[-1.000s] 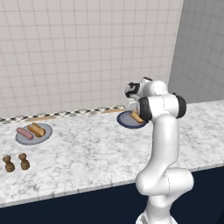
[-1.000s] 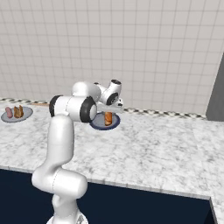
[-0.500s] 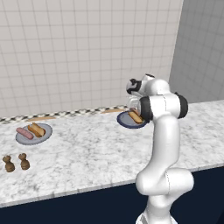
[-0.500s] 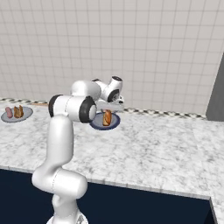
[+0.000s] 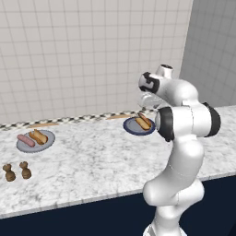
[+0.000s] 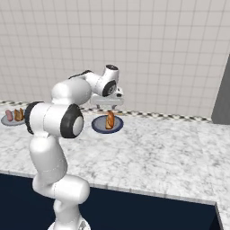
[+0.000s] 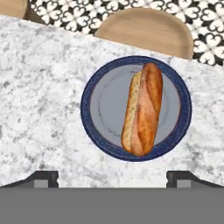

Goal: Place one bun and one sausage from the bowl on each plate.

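Note:
The dark blue-rimmed plate (image 7: 89,87) (image 5: 130,126) (image 6: 98,126) sits at the back of the counter. On it lies a tan bun (image 7: 128,116) (image 6: 110,120) with a red-brown crust. My gripper (image 7: 113,178) (image 5: 150,99) (image 6: 108,103) hovers just above it, open, with nothing between its fingertips (image 7: 43,177). Far to the left, the light grey plate (image 5: 23,147) (image 6: 5,120) carries a pink sausage (image 5: 25,139) and another bun (image 5: 39,136). The bowl is out of view.
Two small brown shakers (image 5: 8,172) (image 5: 25,170) stand near the counter's front left. Wooden seats stand over the patterned floor beyond the counter's back edge, behind the blue plate. A grey side wall closes the right end.
My gripper has opened wide above the blue plate, and the hand has lifted slightly. The food on the blue plate has shifted slightly; that on the grey plate has not moved.

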Controlling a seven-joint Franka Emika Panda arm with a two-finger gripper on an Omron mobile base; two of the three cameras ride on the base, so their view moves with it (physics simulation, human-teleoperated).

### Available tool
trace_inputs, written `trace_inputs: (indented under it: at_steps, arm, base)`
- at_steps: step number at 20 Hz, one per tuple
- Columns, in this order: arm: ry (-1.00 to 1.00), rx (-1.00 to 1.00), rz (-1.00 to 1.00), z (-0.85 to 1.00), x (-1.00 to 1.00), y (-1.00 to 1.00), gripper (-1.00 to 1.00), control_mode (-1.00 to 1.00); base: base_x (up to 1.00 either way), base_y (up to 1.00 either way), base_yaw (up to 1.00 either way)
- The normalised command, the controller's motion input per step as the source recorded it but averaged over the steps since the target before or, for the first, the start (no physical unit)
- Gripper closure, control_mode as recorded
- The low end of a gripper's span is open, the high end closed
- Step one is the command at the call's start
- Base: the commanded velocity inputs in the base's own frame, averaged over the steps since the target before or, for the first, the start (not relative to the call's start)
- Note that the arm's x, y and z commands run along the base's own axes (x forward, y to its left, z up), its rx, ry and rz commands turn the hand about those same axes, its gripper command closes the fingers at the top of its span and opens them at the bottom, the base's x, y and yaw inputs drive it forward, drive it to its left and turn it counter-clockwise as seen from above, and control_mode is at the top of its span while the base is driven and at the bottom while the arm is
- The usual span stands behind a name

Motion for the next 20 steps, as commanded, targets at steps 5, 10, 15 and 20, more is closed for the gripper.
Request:
trace_inputs:
  at_steps: [5,10,15,20]
  arm:
    - [0.01,-0.02,-0.06,0.37,-1.00,0.23,-1.00,-1.00]
    - [0.03,0.00,-0.08,0.28,-1.00,0.00,-1.00,-1.00]
    - [0.01,0.00,0.00,0.13,-1.00,0.00,-1.00,-1.00]
    - [0.00,-0.04,0.00,0.00,-0.94,0.03,-1.00,-1.00]
  base:
    - [0.00,0.00,0.00]
    - [0.00,0.00,0.00]
    - [0.00,0.00,0.00]
    - [0.00,0.00,0.00]
